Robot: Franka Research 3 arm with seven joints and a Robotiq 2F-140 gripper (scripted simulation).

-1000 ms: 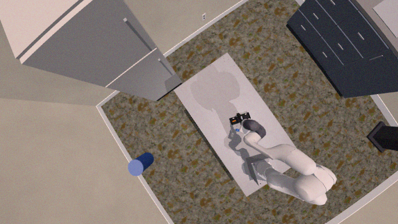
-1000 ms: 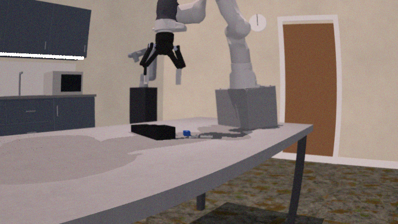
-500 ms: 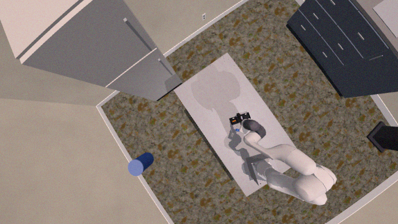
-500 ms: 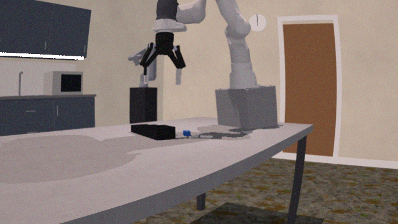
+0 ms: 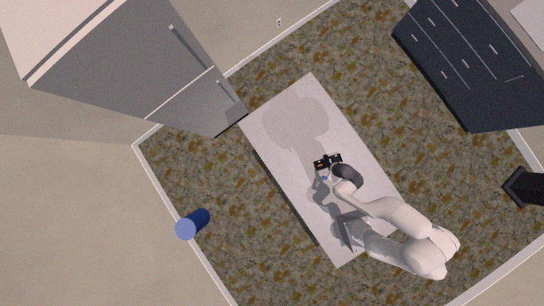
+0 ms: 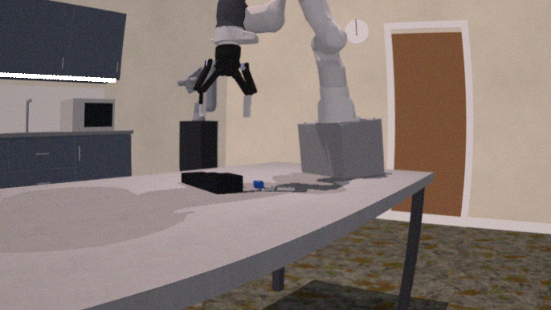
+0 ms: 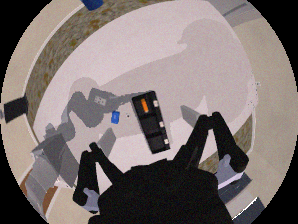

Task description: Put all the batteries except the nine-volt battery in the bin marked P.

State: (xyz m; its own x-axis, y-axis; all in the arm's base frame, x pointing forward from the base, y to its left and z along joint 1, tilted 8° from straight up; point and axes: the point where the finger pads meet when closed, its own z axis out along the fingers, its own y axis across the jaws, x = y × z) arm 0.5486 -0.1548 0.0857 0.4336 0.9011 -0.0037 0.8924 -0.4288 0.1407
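Note:
A black three-compartment bin [image 7: 150, 121] lies on the grey table; it also shows in the overhead view [image 5: 327, 161] and in the side view [image 6: 212, 181]. An orange thing [image 7: 144, 104] lies in one end compartment. I cannot read any letter on the bin. A small blue object [image 7: 115, 116] lies on the table just beside the bin, also visible in the side view [image 6: 259, 184] and the overhead view [image 5: 324, 177]. My gripper [image 6: 225, 98] hangs high above the bin, open wide and empty; its fingers frame the wrist view [image 7: 156, 163].
The arm's grey base block [image 6: 340, 148] stands on the table behind the bin. A blue cylinder [image 5: 192, 223] lies on the floor by the wall. A fridge [image 5: 127, 59] and dark cabinets [image 5: 468, 59] stand off the table.

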